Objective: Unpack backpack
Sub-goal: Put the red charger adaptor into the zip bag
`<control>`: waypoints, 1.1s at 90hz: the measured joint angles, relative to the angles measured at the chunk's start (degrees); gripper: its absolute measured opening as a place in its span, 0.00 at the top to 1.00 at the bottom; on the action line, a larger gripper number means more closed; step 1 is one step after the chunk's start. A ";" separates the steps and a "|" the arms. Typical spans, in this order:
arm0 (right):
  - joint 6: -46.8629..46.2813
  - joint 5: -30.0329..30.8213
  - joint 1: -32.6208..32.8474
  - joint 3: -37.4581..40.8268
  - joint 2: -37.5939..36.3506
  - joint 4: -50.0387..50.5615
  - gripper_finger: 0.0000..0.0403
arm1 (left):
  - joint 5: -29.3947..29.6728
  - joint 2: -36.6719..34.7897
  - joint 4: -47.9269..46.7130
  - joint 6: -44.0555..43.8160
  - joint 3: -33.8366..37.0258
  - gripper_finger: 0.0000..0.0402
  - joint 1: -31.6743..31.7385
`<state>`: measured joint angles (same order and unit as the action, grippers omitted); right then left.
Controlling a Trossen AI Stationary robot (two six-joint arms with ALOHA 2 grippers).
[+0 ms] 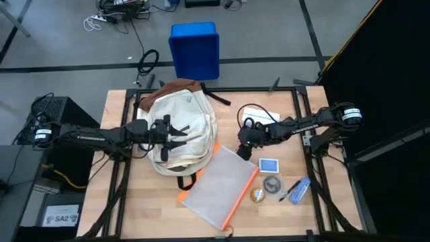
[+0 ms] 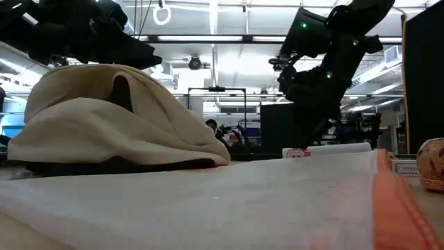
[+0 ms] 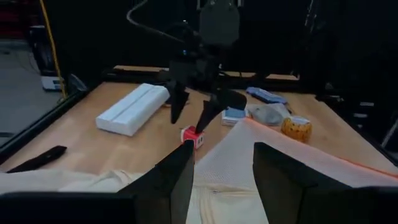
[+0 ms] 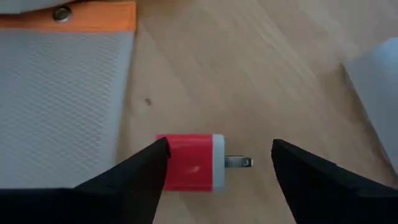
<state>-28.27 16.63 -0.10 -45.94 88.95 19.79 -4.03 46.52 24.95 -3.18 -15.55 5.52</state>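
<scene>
- We place the backpack (image 1: 178,131) left of centre in the high view, lying flat on the bench (image 1: 282,101), its brown base toward the top of the frame and its long axis running roughly top to bottom.
- We find the left claw (image 1: 176,133) directly over the backpack's middle, fingers spread and gripping nothing; in its wrist view cream fabric lies just beneath the open fingers (image 3: 180,180). This arm is plainly the nearer to the bag.
- We note the clear pouch (image 1: 218,185) with orange edging lying just to the lower right of the backpack, touching or overlapping its edge.
- We place the right claw (image 1: 243,149) right of centre, clear of the backpack and beside the pouch's upper corner. Its fingers stand apart, straddling a small red plug adapter (image 4: 189,162) on the bench, without closing on it.
- Our judgement: any further reach into the bag falls to the left arm, working downward.
</scene>
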 joint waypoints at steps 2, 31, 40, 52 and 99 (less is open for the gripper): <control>0.15 0.22 0.10 0.10 0.00 -0.34 0.36 | 0.28 -0.01 0.01 0.00 0.00 0.66 0.00; 1.04 -0.19 0.85 2.17 2.26 -7.04 0.38 | 1.85 -0.02 -0.08 0.00 -0.09 0.66 0.00; 1.51 -0.37 0.83 2.64 3.02 -6.88 0.37 | 1.89 0.14 -0.22 0.00 -0.09 0.66 0.00; 1.52 -0.36 0.20 2.26 2.80 -7.21 0.35 | 1.89 0.82 -0.35 0.00 -0.09 0.66 0.00; 3.75 -1.12 -1.20 2.02 2.80 -4.58 0.36 | 2.07 3.01 -0.42 0.15 -0.09 0.66 0.00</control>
<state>-24.51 15.50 -1.30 -43.92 91.75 15.21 -1.96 49.54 24.53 -3.03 -15.64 5.52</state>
